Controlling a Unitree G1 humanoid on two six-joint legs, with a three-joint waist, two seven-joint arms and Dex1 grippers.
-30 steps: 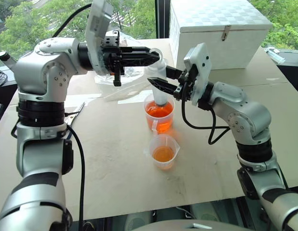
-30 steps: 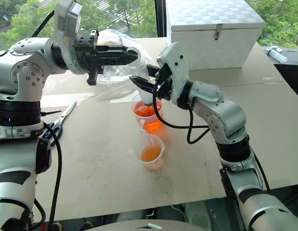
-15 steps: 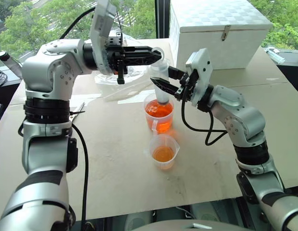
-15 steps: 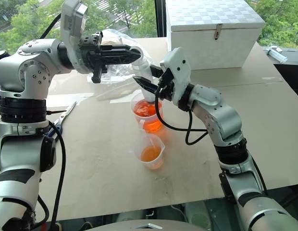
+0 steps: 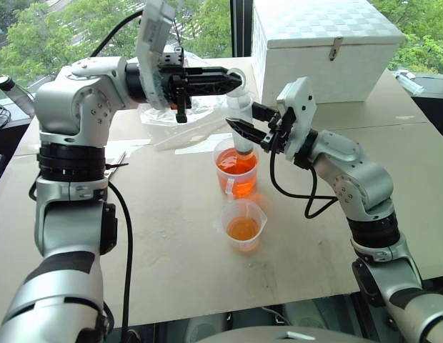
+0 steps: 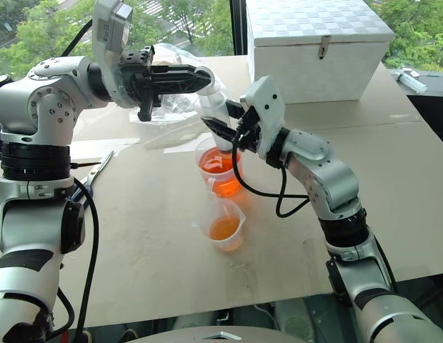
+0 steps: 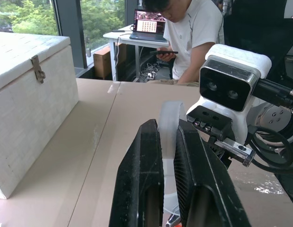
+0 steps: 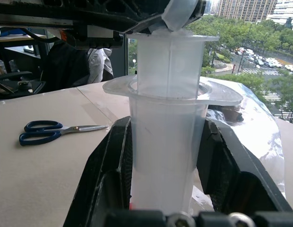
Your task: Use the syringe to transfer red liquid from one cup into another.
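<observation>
Now the right gripper [image 5: 244, 128] is clamped round the barrel of the syringe [image 5: 240, 118], just under its flange; the right wrist view shows a black finger pressed to each side of the clear tube. Above it the left gripper [image 5: 232, 77] reaches across level and is pinched shut on the plunger ring [image 7: 169, 124], which stands up between its two fingers. The syringe is upright, its tip down inside the beaker [image 5: 236, 168], which holds red liquid [image 5: 236, 164] to about three-quarters of its height. I cannot tell whether the tip is under the surface. Just in front of the beaker, nearer the robot, stands the small cup [image 5: 243, 225] with a shallow pool of the same liquid in its bottom. Scissors [image 8: 52, 131] lie on the table [image 5: 171, 243] off to the left, a crumpled plastic bag [image 6: 168, 107] behind the left gripper, a white box [image 5: 329, 46] at the back. A person sits at a desk beyond the table.

My reading is that this is the drawing step: barrel steadied, plunger gripped. The next move calls for the left gripper to let go of the ring and pull back while the right keeps hold of the barrel.

Against a second ago, both grippers sit where they did and hold the same grips; cups and liquid levels look unchanged.
</observation>
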